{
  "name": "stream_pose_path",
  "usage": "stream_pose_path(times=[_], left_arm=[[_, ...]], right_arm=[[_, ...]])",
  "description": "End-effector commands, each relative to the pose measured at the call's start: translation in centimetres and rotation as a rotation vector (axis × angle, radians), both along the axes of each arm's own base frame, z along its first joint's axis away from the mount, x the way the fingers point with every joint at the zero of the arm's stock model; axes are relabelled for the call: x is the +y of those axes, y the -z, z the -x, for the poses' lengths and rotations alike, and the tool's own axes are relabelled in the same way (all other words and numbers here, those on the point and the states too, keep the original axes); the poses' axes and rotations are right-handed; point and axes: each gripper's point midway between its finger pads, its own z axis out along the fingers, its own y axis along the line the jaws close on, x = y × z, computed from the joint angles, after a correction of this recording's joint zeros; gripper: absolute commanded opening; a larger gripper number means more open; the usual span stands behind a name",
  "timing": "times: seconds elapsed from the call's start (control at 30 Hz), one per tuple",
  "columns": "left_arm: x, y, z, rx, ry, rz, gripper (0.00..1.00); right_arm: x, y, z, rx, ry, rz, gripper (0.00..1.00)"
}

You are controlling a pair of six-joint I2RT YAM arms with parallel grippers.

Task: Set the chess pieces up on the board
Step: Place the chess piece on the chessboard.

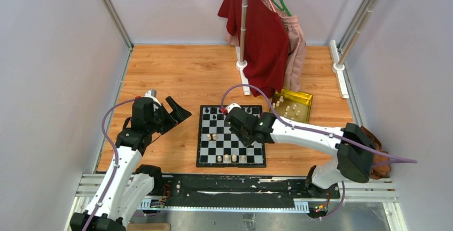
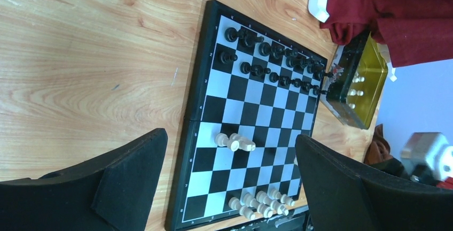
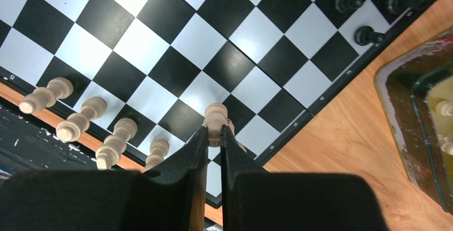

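Right hand [image 1: 241,125] above the board [image 1: 205,158], left hand [image 1: 172,117] open alongside

Chess pieces [image 1: 227,158] stand on the board [image 1: 213,148], tin [image 1: 299,93] beside.
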Motion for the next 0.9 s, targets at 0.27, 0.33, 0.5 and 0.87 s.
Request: stream_pose_path(times=[0.27,0.33,0.5,0.87], left_arm=[[-0.1,-0.3,0.3,-0.02,0.018,0.012,0.96],[-0.1,-0.4,0.3,-0.021,0.02,0.009,0.96],[-0.1,-0.4,0.4,-0.021,0.018,0.008,0.96],[-0.1,0.1,0.5,-0.015,0.022,0.003,0.96]], right_arm=[[5.1,1.7,-1.7,0.035,-0.065,-0.014,0.0],[5.4,1.7,-2.1,0.037,-0.067,-0.016,0.0],[6.2,1.5,-2.6,0.037,-0.073,-0.027,0.0],[6.9,2.5,-2.8,0.064,-0.095,-0.022,0.21]])
